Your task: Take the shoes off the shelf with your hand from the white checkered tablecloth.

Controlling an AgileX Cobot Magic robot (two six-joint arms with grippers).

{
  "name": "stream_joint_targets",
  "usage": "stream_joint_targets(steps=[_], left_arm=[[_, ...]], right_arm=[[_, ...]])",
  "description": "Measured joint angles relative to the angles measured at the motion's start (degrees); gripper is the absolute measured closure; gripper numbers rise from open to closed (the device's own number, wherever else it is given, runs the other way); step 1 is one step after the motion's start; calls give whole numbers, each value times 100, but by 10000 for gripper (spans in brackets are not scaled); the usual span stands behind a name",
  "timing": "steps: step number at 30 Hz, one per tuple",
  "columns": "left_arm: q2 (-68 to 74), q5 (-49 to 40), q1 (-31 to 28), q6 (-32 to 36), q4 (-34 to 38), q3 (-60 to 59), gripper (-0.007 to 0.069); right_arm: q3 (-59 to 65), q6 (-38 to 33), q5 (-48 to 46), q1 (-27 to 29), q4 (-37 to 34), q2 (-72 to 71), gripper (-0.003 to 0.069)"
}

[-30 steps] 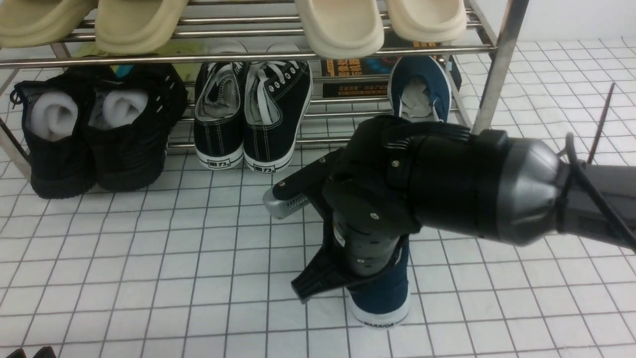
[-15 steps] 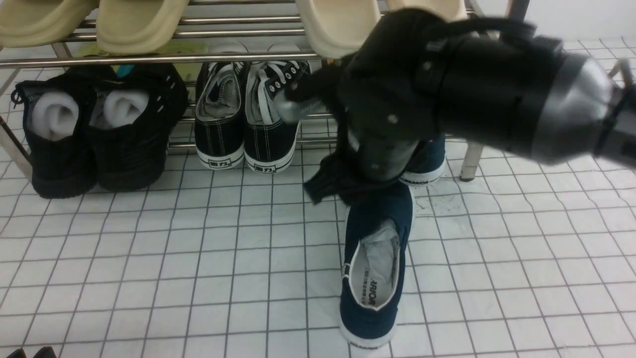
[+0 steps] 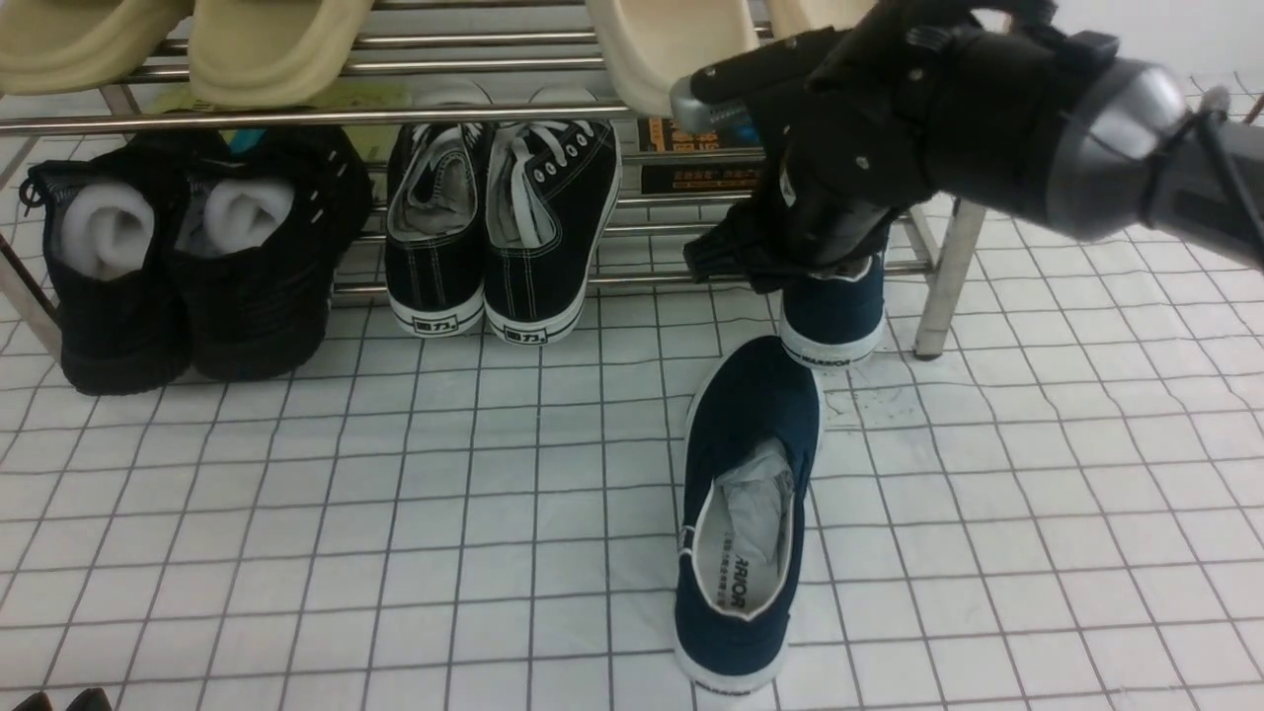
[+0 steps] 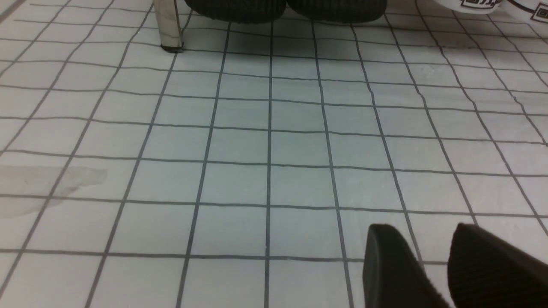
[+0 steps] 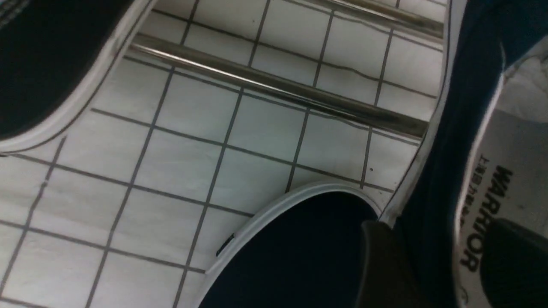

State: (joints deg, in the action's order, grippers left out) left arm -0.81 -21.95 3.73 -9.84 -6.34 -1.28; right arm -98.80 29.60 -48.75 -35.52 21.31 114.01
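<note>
One navy shoe point(image 3: 746, 523) lies on the white checkered tablecloth point(image 3: 395, 494), toe toward the shelf point(image 3: 494, 114); its toe point(image 5: 299, 252) shows in the right wrist view. The other navy shoe point(image 3: 834, 316) sits on the lowest rails, heel outward. My right gripper point(image 3: 805, 262) hangs over its opening. The jaws point(image 5: 439, 226) are open and straddle its side wall point(image 5: 432, 171), one finger outside, one over the insole. My left gripper point(image 4: 421, 239) hovers low over bare cloth, open and holding nothing.
Black lace-up sneakers point(image 3: 504, 227) and all-black foam-stuffed shoes point(image 3: 197, 267) stand on the lowest tier to the left. Beige slippers point(image 3: 671, 49) fill the tier above. A steel leg point(image 3: 943, 286) stands just right of the shelved navy shoe. Printed boxes point(image 3: 701, 148) sit behind.
My right gripper let go of the first navy shoe, which now lies on the cloth, then rose and swung back to the shelf over the second navy shoe.
</note>
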Motion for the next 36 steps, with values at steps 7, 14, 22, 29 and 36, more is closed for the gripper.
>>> stream_joint_targets(steps=[7, 14, 22, 29, 36], left_arm=[[0, 0, 0, 0, 0, 0, 384], [0, 0, 0, 0, 0, 0, 384], [0, 0, 0, 0, 0, 0, 384], [0, 0, 0, 0, 0, 0, 384], [0, 0, 0, 0, 0, 0, 384]], right_arm=[[0, -21, -242, 11, 0, 180, 623], [28, -664, -1924, -167, -787, -781, 631], [1497, -440, -1913, -209, -970, -1910, 631], [2878, -203, -988, -209, -1281, -2215, 631], [3198, -179, -306, -209, -1637, -2155, 631]])
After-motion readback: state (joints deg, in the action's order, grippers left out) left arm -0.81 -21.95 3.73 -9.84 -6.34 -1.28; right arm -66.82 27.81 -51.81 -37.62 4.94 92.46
